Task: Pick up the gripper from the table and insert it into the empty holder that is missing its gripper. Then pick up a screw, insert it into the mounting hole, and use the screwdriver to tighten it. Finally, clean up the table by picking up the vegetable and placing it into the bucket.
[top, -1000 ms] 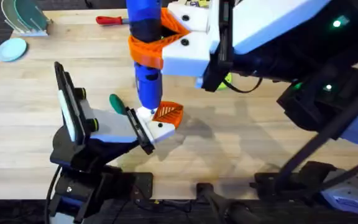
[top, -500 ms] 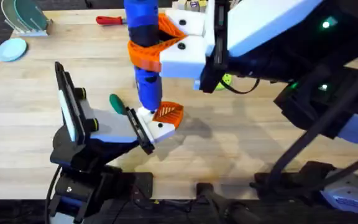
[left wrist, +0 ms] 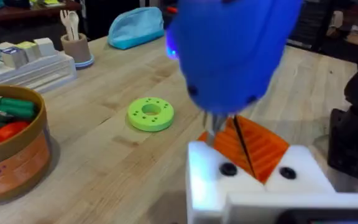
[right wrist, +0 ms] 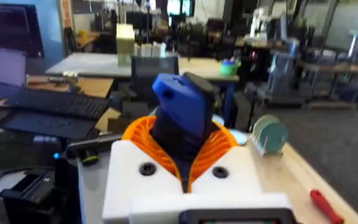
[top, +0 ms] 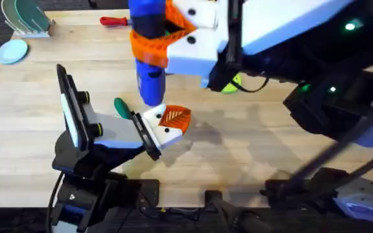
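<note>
My right gripper (top: 149, 46) is shut on the blue screwdriver (top: 149, 71), holding it upright with orange pads (right wrist: 135, 134) on both sides of the barrel. Its metal bit (left wrist: 215, 127) points down at the white holder (top: 163, 132), just above one corner. The orange ribbed gripper (top: 175, 118) sits in that holder at the tip of my left gripper (left wrist: 244, 149), whose pads meet along a thin dark line. Two black screw heads (left wrist: 229, 169) show in the white block. The dark green vegetable (top: 121, 107) lies on the table beside the left gripper. The bucket (left wrist: 11, 149) holds green and red pieces.
A lime-green disc (left wrist: 150, 114) lies behind the holder. A red-handled tool (top: 115, 21) rests at the table's far edge. A beige cup (left wrist: 75, 46) and a blue pouch (left wrist: 135, 28) stand farther back. A pale blue disc (top: 11, 50) sits far left.
The right gripper has lifted the screwdriver a little, so its blue end now stands higher above the holder. The left arm, holder and vegetable have not moved.
</note>
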